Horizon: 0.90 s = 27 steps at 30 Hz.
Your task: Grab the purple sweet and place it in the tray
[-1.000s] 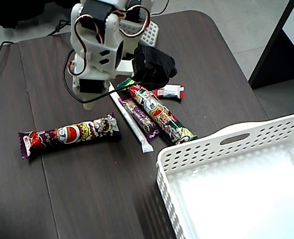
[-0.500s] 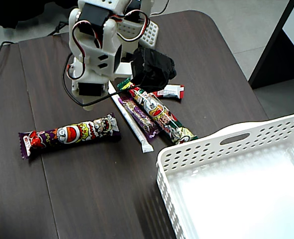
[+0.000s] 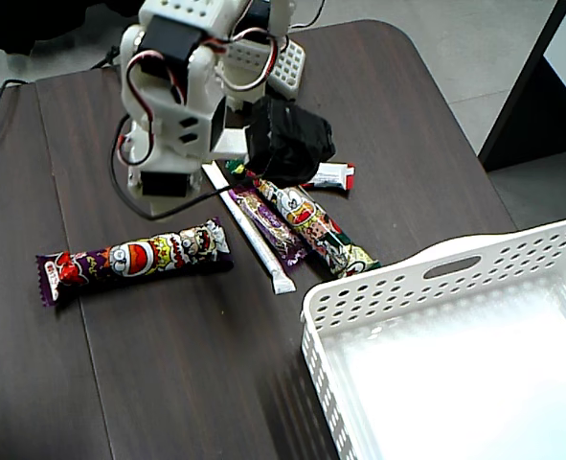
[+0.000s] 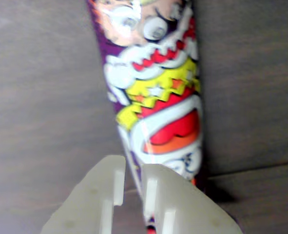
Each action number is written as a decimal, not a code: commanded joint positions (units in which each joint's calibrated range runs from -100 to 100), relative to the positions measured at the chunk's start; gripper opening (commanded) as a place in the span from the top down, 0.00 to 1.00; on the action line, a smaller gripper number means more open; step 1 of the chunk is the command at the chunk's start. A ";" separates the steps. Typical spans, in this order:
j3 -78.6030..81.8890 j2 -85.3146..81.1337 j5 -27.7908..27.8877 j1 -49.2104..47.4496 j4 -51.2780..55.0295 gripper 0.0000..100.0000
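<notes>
The arm has swung slightly left in the fixed view, toward the purple sweet (image 3: 134, 257) lying on the worktop (image 3: 407, 144), well apart from the tray (image 3: 359, 287). In the wrist view the hand (image 4: 134, 168) hangs over the wrapper, fingers almost together and empty, so the grasp looks yet to begin.

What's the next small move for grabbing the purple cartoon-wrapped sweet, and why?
Probably open the jaws wide before lowering. In the wrist view they stand nearly closed above one end of the long purple cartoon-printed sweet, which lies flat on the dark table and is much broader than their gap.
</notes>
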 commanded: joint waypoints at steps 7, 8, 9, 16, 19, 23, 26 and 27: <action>-19.06 9.22 0.12 0.36 6.43 0.97; -19.88 9.80 0.12 0.44 6.43 0.97; -20.06 10.22 0.12 0.51 6.34 0.97; -20.06 12.23 0.17 0.51 6.17 0.97; -19.79 12.73 0.59 0.51 6.69 0.91; -19.61 13.57 0.80 1.10 7.97 0.82; -19.43 14.32 5.99 1.17 9.00 0.78; -19.43 14.66 8.04 1.17 9.17 0.77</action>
